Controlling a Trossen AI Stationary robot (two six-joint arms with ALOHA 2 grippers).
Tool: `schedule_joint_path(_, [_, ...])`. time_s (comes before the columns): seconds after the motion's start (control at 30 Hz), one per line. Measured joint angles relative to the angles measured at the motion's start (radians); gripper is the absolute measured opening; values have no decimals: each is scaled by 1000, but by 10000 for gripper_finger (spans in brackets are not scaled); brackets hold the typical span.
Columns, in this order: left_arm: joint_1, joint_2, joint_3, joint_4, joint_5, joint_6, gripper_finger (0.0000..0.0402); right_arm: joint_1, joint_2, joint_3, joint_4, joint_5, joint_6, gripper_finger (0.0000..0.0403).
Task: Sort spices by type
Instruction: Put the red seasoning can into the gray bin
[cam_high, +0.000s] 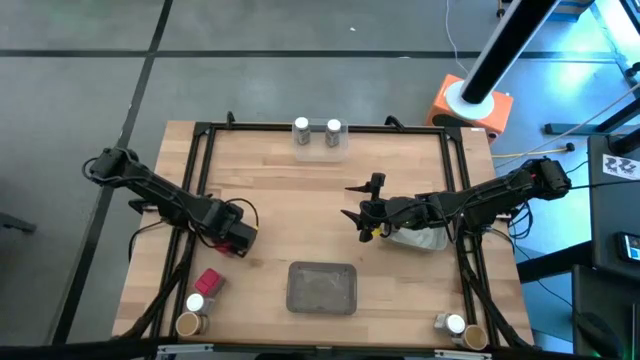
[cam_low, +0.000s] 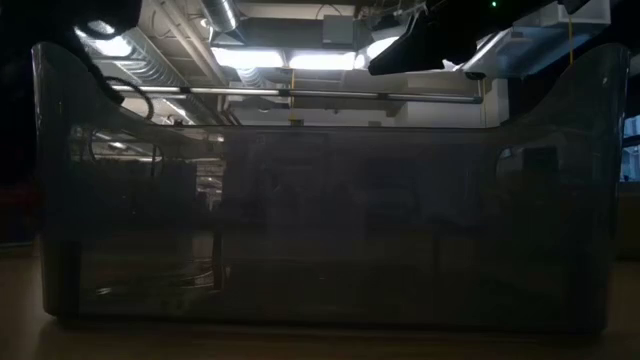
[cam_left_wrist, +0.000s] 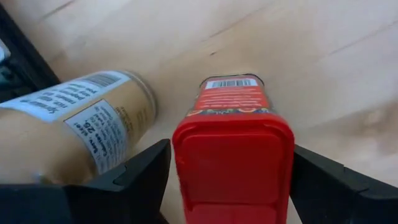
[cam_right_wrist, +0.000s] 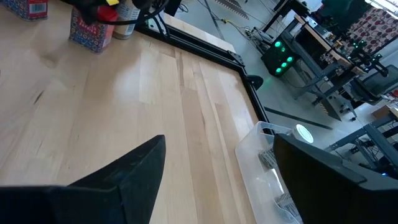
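Spice sorting on a pale wooden table (cam_high: 270, 200): the left gripper (cam_left_wrist: 227, 180) closes in on a small red boxy spice pack (cam_left_wrist: 231, 152) near the table's left side, beside a tan round labelled jar (cam_left_wrist: 68, 127). The right gripper (cam_high: 362, 208) hovers mid-table, fingers spread and empty. Two white-capped greyish jars (cam_high: 316, 130) stand at the far edge.

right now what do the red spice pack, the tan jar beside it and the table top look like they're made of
The red boxy spice pack looks like smooth moulded plastic: its flip cap has a dull sheen and pressed seams. It sits between the left hand's fingers. The round tan jar seems clear plastic or glass, hard to tell which, with a glossy printed paper label. The table top looks like pale varnished wood, with plank joints and grain showing.
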Motion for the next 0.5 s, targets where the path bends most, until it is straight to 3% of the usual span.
schedule_joint_path(0.1, [0, 0, -17, 31, 5, 41, 267, 0, 0, 0, 0, 0, 0, 298])
schedule_joint_path(0.3, [0, 0, -18, 94, 4, 131, 199, 0, 0, 0, 0, 0, 0, 298])
schedule_joint_path(0.5, [24, 0, 3, 119, -20, 214, 199, 2, 0, 0, -2, -1, 2, 298])
